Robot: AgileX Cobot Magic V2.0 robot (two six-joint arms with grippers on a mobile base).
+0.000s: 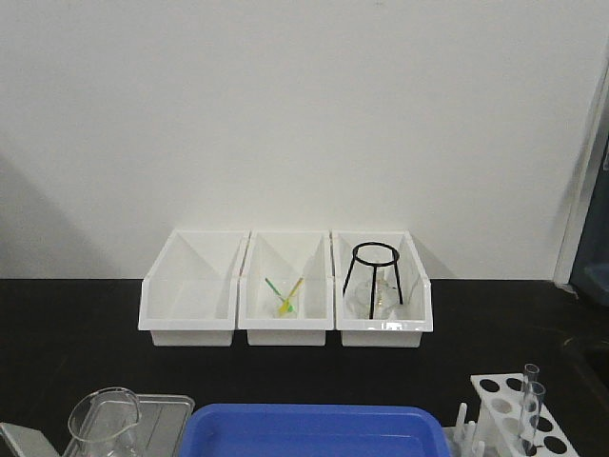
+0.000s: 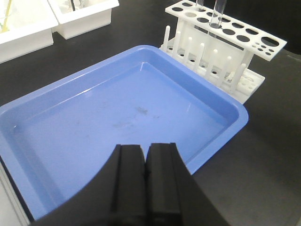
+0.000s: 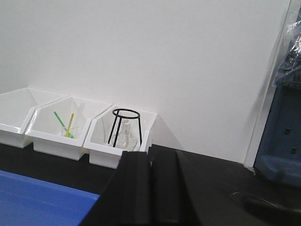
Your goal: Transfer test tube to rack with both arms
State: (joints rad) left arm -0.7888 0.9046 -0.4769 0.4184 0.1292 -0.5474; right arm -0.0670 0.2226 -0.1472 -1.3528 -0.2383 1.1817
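The white rack (image 1: 519, 411) stands at the front right of the black table, right of the blue tray (image 1: 314, 433). Two clear test tubes (image 1: 531, 407) stand upright in its holes. In the left wrist view the rack (image 2: 225, 44) is beyond the tray's far corner, with the tubes (image 2: 216, 14) in its top plate. My left gripper (image 2: 146, 149) is shut and empty above the blue tray (image 2: 56, 117). My right gripper (image 3: 149, 157) is shut and empty, facing the white bins. Neither gripper's fingers show in the front view.
Three white open-front bins (image 1: 285, 290) stand at the back by the wall; the middle one holds green and yellow sticks (image 1: 284, 295), the right one a black wire stand over a flask (image 1: 374, 281). A clear beaker (image 1: 103, 419) stands front left on a metal tray.
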